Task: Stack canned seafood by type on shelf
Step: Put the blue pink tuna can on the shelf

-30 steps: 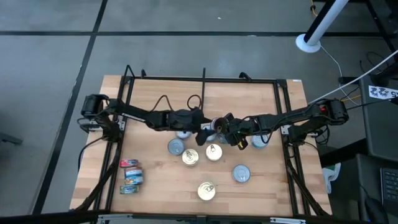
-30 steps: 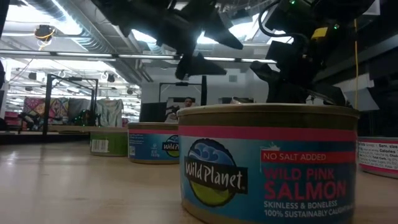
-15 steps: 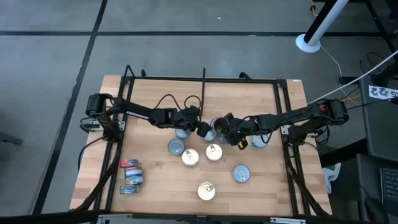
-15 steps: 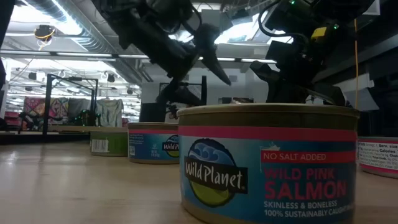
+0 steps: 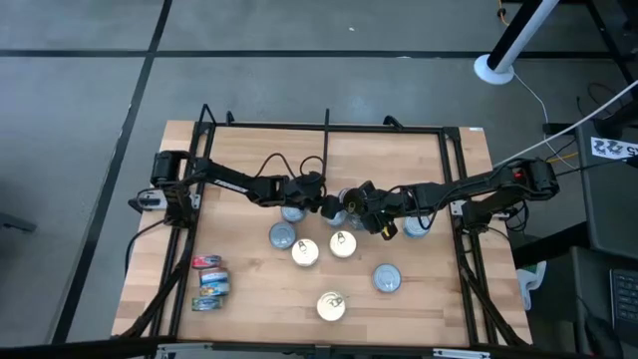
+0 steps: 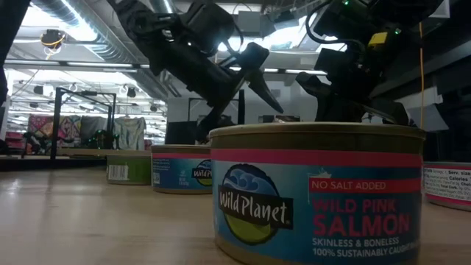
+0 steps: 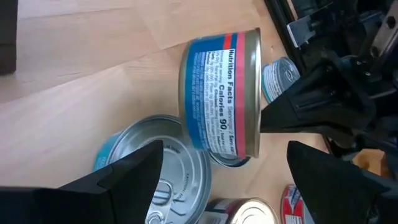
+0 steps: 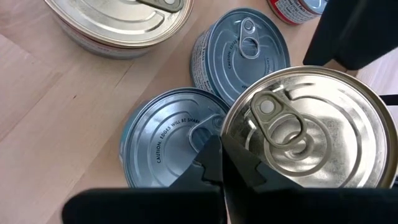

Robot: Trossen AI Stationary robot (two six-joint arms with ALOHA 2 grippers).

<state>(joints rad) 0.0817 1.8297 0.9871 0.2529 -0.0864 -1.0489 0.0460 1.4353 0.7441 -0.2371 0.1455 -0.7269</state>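
Wooden shelf [image 5: 249, 289]: thirteen tins [image 5: 331, 305] (three red-labelled).

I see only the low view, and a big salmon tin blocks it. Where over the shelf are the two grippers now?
Observer: Both meet above the middle of the shelf, the left gripper coming from its left side, the right gripper from its right.
Operator: Is the left one open?
Observer: Yes, open, and a tin lying on its side is just ahead of it.
Operator: And the right one?
Observer: Shut, with its tip pointing at that tin's gold top.
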